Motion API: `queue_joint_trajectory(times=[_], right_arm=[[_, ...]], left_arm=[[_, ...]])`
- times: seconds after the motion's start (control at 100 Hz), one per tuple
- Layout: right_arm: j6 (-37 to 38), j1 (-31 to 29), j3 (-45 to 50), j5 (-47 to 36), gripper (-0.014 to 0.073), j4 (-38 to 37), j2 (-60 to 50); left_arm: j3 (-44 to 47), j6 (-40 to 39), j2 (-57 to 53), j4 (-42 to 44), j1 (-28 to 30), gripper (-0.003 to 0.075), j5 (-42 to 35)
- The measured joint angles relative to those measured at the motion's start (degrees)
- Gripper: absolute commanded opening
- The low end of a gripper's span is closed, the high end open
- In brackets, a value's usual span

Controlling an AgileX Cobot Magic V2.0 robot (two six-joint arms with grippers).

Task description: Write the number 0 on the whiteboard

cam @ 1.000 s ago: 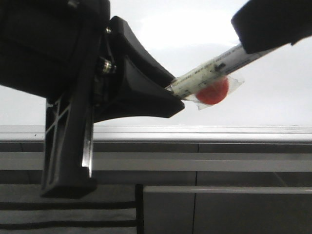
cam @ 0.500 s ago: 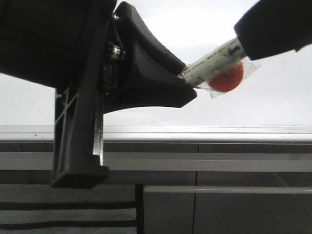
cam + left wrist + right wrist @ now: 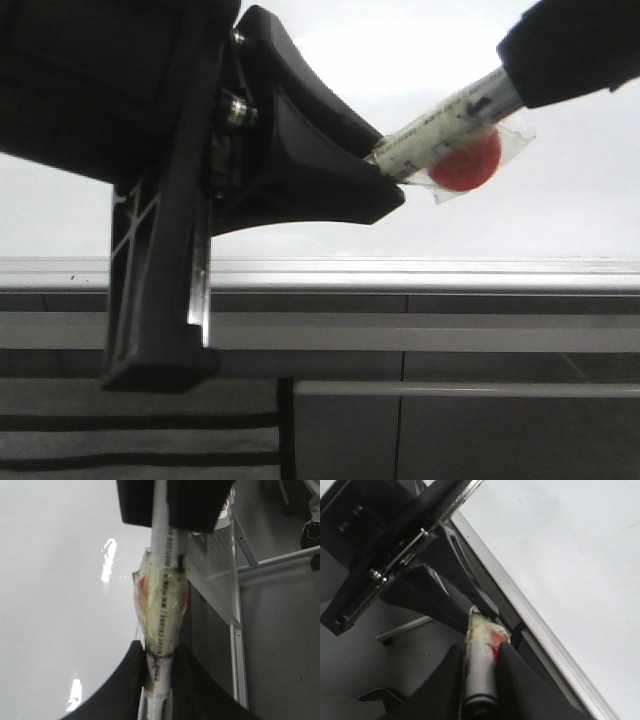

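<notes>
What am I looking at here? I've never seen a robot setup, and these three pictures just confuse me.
It is a two-armed robot facing a whiteboard. One picture looks forward from the robot; the other two come from cameras on each wrist. The big black shape in the front view is the left gripper; the right gripper enters from the upper right. Both are clamped on one marker, a pale pen with tape and a red patch around its middle, each holding one end. No drawn 0 is visible on the board in these views.

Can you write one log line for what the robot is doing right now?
left end effector: shut on marker | right end effector: shut on marker | whiteboard: no 0 visible
</notes>
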Motion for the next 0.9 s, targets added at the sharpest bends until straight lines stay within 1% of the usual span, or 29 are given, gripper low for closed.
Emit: queue_joint_trajectory(times=[0.06, 0.13, 0.53, 0.6, 0.65, 0.68, 0.69, 0.7, 0.72, 0.77, 0.8, 0.82, 0.87, 0.9], right_arm=[[0.00, 0.00, 0.00, 0.00, -0.0047, -0.13, 0.00], [0.00, 0.00, 0.00, 0.00, -0.0076, -0.34, 0.00], [0.00, 0.00, 0.00, -0.21, -0.0076, -1.02, 0.00], [0.00, 0.00, 0.00, -0.36, -0.0076, -1.02, 0.00], [0.00, 0.00, 0.00, -0.35, -0.0076, -1.02, 0.00], [0.00, 0.00, 0.00, -0.38, -0.0076, -1.02, 0.00], [0.00, 0.00, 0.00, -0.48, -0.0076, -1.02, 0.00], [0.00, 0.00, 0.00, -0.48, -0.0076, -1.02, 0.00], [0.00, 0.00, 0.00, -0.48, -0.0076, -1.02, 0.00], [0.00, 0.00, 0.00, -0.59, -0.0076, -1.12, 0.00], [0.00, 0.00, 0.00, -0.59, -0.0076, -1.17, 0.00], [0.00, 0.00, 0.00, -0.59, -0.0076, -1.33, 0.00], [0.00, 0.00, 0.00, -0.84, -0.0076, -1.92, 0.00], [0.00, 0.00, 0.00, -0.92, -0.0076, -2.34, 0.00]], left_arm=[[0.00, 0.09, 0.00, 0.06, 0.00, -0.0020, 0.10], [0.00, 0.09, 0.00, 0.06, 0.00, -0.0020, 0.10], [0.00, 0.22, 0.00, -0.30, 0.00, -0.0019, 0.23], [0.00, 0.22, 0.00, -0.40, 0.00, -0.0004, 0.32], [0.00, 0.22, 0.00, -0.52, 0.00, 0.0037, 0.32], [0.00, 0.22, 0.00, -0.52, 0.00, 0.0082, 0.32], [0.00, 0.22, 0.00, -0.52, 0.00, 0.0082, 0.32], [0.00, 0.22, 0.00, -0.52, 0.00, 0.0114, 0.32], [0.00, 0.22, 0.00, -0.62, 0.00, 0.0137, 0.32], [0.00, 0.22, 0.00, -1.27, 0.00, 0.0239, 0.32], [0.00, 0.22, 0.00, -1.91, 0.00, 0.0279, 0.36], [-0.10, 0.22, 0.00, -2.33, 0.00, 0.0328, 0.45], [-0.07, 0.22, -0.12, -2.93, 0.00, 0.0392, 0.75], [-0.07, 0.22, -0.36, -3.15, 0.00, 0.0410, 0.81]])
